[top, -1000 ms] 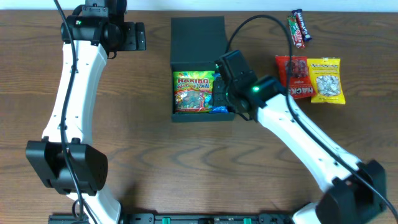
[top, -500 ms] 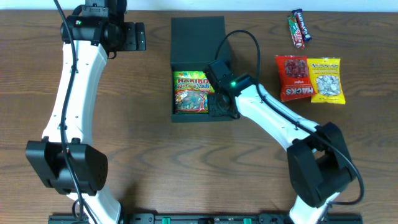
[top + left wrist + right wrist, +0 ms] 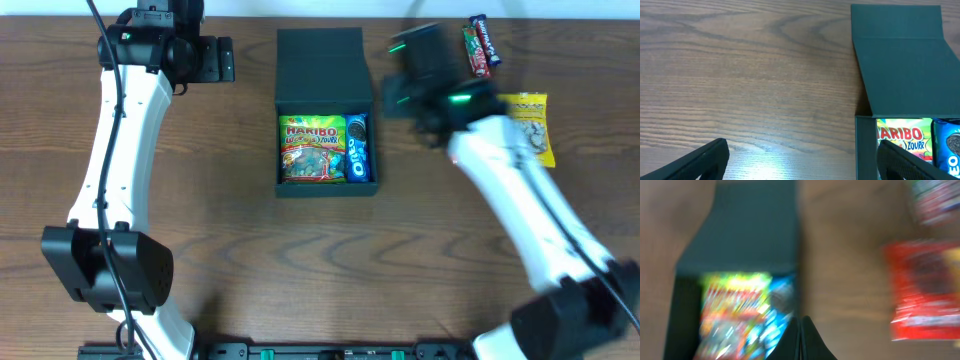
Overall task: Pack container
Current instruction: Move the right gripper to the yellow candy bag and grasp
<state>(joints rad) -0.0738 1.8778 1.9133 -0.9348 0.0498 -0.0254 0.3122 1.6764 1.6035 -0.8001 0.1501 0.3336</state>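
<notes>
Toward twelve o'clock on the table, near the middle of its width, sits the container (image 3: 318,65), its flap lid laid back flat at twelve and its tray open. Inside lie a Haribo bag (image 3: 312,150) and, touching it at three o'clock, a blue Oreo pack (image 3: 358,150). Out at two o'clock from the tray, the right gripper (image 3: 801,325) is blurred with motion; its wrist view shows the jaws pressed together and nothing between them. Past it at three o'clock wait a yellow nut packet (image 3: 525,125) and a red packet (image 3: 922,295), with two candy bars (image 3: 482,45) at one o'clock. At ten o'clock from the box the left gripper (image 3: 802,145) hangs with jaws spread wide, holding nothing.

By my reading, the step in hand is drawing the right arm away from the packed tray. The next move calls for pulling that arm back to its rest at the right edge, leaving the loose packets untouched.

A second ago the right gripper was over the tray's right side; half a second ago it was down inside. Now the Oreo pack lies uncovered and the arm has swung away. The left arm is unchanged.
</notes>
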